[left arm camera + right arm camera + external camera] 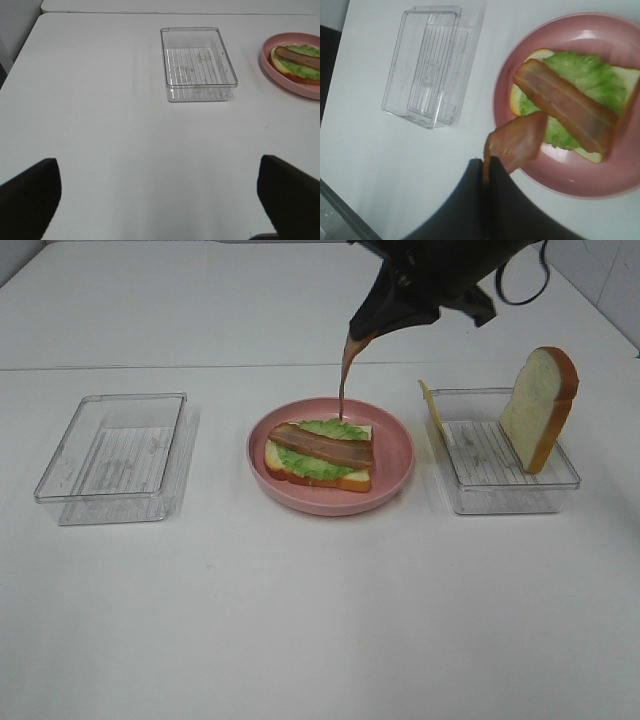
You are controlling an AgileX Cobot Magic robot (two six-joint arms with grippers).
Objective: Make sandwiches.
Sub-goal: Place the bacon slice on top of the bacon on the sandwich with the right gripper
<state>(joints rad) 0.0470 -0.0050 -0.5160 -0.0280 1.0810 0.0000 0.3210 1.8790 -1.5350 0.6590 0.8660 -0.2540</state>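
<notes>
A bread slice with green lettuce and one brown bacon strip (320,443) lies on the round pink plate (395,475) at the table's middle. My right gripper (362,332) hangs above the plate's far side, shut on a second bacon strip (344,380) that dangles down to the lettuce. In the right wrist view the held strip (516,140) hangs over the plate's rim beside the sandwich (575,105). A second bread slice (540,408) leans upright in the right clear tray (500,485), with a yellow cheese square (433,412) against its left wall. My left gripper (160,200) is open above bare table.
An empty clear tray (115,455) stands at the left; it also shows in the left wrist view (197,65) and the right wrist view (430,65). The plate's edge shows in the left wrist view (280,75).
</notes>
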